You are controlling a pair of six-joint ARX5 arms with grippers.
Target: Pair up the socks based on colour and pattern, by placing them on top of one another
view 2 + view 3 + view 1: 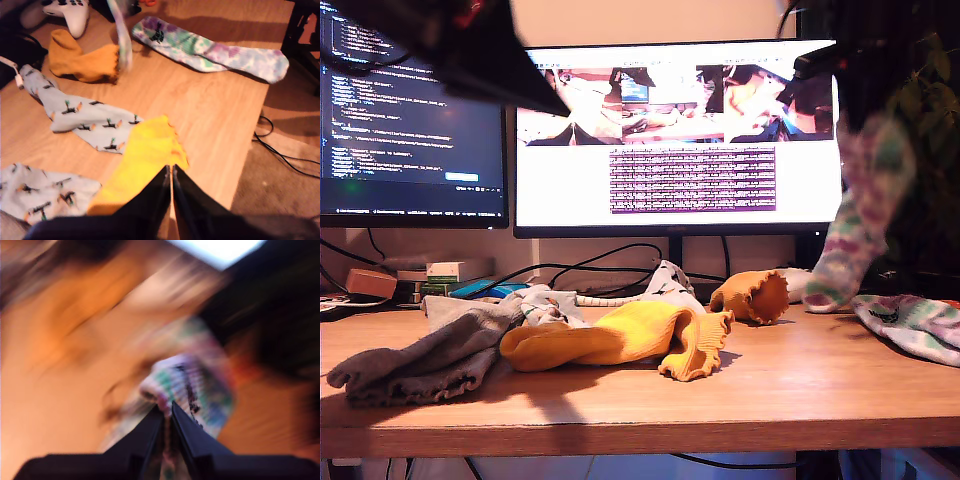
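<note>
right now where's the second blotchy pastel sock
It lies flat on the desk at the exterior view's right edge, just beyond the hanging pastel sock.

My first gripper [171, 175] ends in two black, smooth fingers [150, 197] that taper to thin tips, widening back into a dark, flat body. My second gripper [167, 412] has the same black wedge-shaped fingers [192, 432], blurred. In the exterior view an arm [470, 50] appears as a broad black angular shape.
</note>
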